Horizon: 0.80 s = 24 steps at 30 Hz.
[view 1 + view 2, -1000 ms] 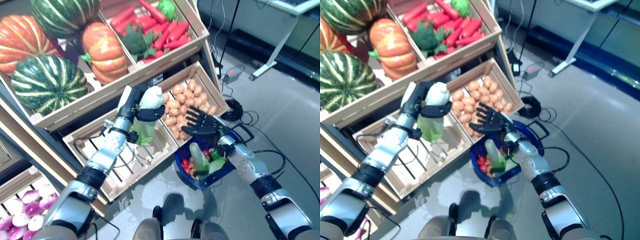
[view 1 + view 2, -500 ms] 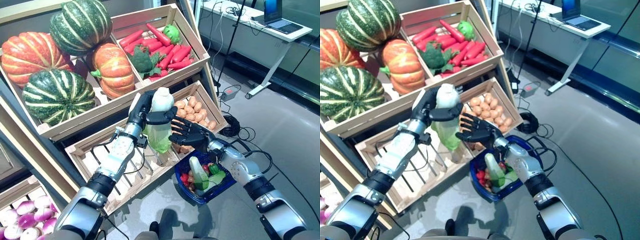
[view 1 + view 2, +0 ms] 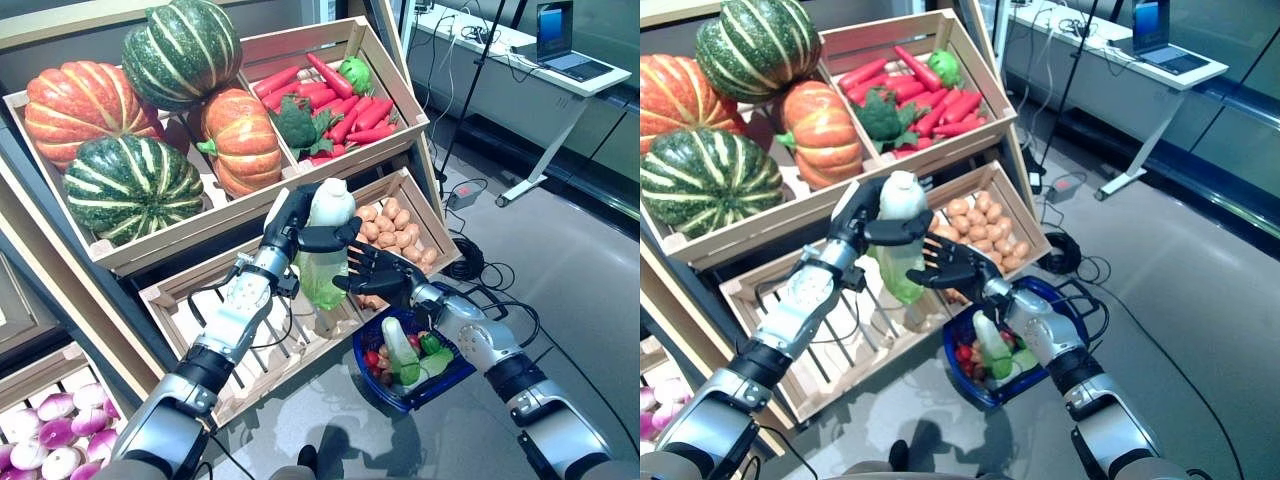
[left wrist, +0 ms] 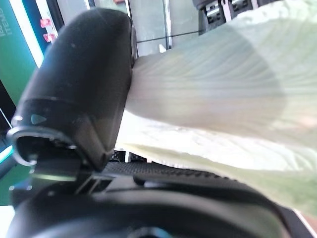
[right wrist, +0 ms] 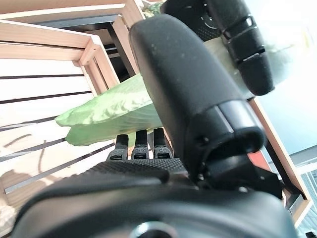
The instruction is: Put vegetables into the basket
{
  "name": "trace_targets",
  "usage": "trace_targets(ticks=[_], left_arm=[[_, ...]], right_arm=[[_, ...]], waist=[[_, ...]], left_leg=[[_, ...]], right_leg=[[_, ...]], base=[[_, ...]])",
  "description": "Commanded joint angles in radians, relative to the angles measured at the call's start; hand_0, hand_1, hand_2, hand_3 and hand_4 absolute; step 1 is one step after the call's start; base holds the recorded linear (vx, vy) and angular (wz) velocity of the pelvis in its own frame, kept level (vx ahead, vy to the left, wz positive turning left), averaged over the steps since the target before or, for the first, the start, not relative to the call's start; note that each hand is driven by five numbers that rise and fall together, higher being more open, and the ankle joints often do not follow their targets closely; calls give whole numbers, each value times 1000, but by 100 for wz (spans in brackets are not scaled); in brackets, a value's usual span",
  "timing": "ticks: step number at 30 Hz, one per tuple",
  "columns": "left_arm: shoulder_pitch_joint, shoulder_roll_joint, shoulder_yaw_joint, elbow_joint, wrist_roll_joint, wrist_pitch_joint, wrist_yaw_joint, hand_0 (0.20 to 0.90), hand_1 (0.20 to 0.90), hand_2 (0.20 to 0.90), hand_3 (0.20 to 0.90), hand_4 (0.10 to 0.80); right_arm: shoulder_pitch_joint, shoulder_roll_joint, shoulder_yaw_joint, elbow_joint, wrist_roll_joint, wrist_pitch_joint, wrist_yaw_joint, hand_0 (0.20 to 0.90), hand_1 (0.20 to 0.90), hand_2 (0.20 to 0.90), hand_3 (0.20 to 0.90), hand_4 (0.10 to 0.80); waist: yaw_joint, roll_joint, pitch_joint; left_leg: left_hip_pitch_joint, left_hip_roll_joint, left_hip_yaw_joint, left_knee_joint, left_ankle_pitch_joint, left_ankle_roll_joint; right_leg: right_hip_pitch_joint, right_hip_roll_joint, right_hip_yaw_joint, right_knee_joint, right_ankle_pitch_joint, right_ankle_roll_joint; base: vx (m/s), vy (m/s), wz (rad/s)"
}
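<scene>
The left robot hand (image 3: pixel 300 222) grips a cabbage (image 3: pixel 322 262) upright over the empty crate (image 3: pixel 200 325), beside the open right robot hand (image 3: pixel 372 275); next, probably pass it to the right hand and release it.

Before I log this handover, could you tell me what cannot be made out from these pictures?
- Whether the right hand touches the cabbage: in both eye views its fingers lie in front of the leaves.
- The cabbage's tip: cut off by the left wrist view's edge.
- The left hand's fingers: hidden behind the cabbage, only the thumb shows.
- Items deep in the blue basket: covered by those on top.
</scene>
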State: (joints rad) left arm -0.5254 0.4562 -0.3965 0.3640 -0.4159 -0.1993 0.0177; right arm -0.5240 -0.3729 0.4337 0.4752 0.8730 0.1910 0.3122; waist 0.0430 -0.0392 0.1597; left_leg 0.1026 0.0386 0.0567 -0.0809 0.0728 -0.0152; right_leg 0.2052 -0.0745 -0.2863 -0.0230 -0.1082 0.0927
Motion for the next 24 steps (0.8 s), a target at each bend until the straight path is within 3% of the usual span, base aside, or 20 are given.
trace_targets(ticks=[1,10,15,24], left_arm=[[-92,-77,-42,-41,-63,-85,-66,300,300,300,300,400],[-44,-153,-34,-104,-257,-88,-93,300,300,300,300,400],[-14,-234,-41,-181,-394,-70,-117,300,300,300,300,400],[5,-279,-67,-251,-504,-35,-112,300,300,300,300,400]], right_arm=[[-85,74,22,-72,68,-56,55,900,900,900,900,800],[-97,60,42,-56,-153,-119,-94,900,900,900,900,800],[-108,87,55,-16,-166,-107,-135,900,900,900,900,800],[-144,122,59,23,-187,-123,-205,900,900,900,900,800]], waist=[[5,-1,-127],[4,-6,-127],[12,-8,-116],[26,-8,-109]], left_leg=[[30,21,4,2,-42,-38],[33,25,4,-1,-38,-38],[35,25,-2,-3,-40,-37],[34,22,-7,-6,-42,-37]], right_leg=[[-44,-21,39,0,106,-31],[-41,-23,46,-7,113,-29],[-39,-25,44,-9,116,-32],[-32,-28,35,-20,123,-32]], base=[[37,-15,-1],[9,-1,-1],[0,0,0],[0,0,0]])
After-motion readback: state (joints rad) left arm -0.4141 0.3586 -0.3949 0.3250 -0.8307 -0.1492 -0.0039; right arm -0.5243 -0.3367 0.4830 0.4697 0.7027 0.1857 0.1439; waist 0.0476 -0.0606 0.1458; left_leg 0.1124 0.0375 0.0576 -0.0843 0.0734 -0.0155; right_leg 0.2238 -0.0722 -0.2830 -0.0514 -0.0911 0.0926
